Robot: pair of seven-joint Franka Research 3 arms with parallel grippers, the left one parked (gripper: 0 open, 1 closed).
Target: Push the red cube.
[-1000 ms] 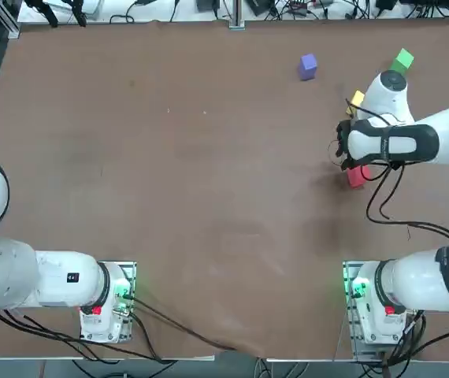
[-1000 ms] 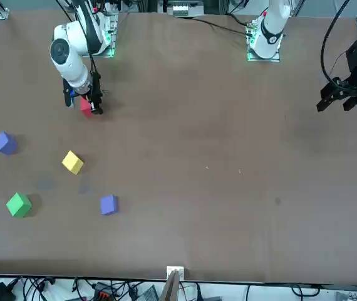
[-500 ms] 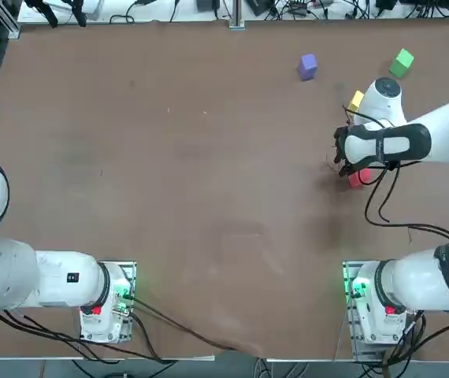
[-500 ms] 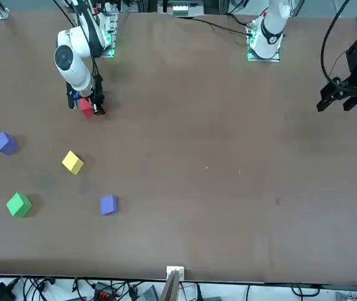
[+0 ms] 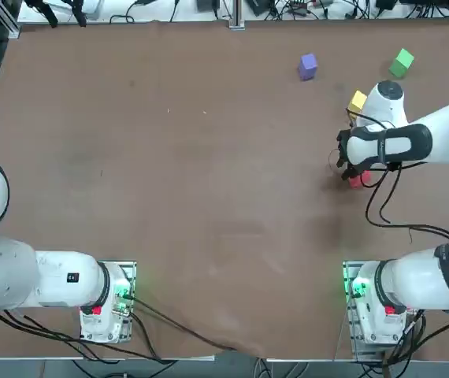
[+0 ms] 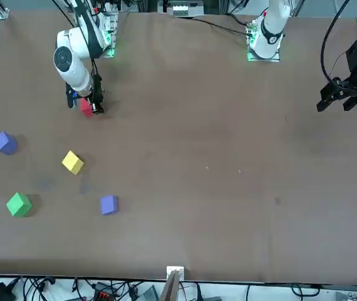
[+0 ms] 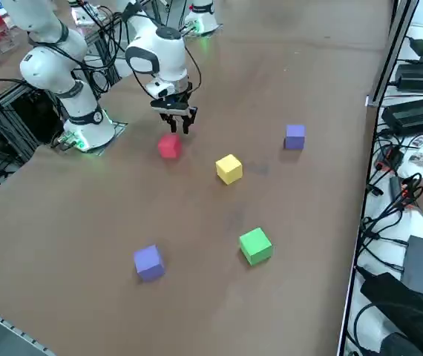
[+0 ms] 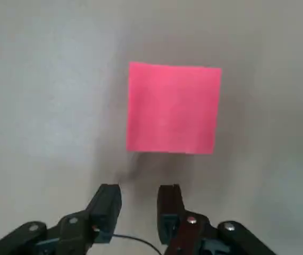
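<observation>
The red cube [image 8: 174, 108] lies flat on the brown table, just ahead of my right gripper [image 8: 140, 204]. The fingers [image 8: 109, 199] are shut to a narrow gap with nothing between them. A thin strip of table shows between the fingertips and the cube's near face. In the top view the red cube [image 5: 356, 180] peeks out beneath the wrist, with the gripper [image 5: 349, 169] low over the table at its far-left side. The side view shows the gripper [image 7: 181, 127] right beside the cube [image 7: 169, 146]. In the front view the cube [image 6: 86, 107] sits against the gripper [image 6: 96, 109].
A yellow cube [image 5: 357, 101] lies close behind the arm's wrist. A green cube [image 5: 402, 61] and a blue-purple cube [image 5: 308, 66] sit farther back. Another blue-purple cube [image 7: 148, 262] lies toward the table's right edge.
My right arm's wrist has drifted slightly toward the robot's side, and the red cube has stayed where it was.
</observation>
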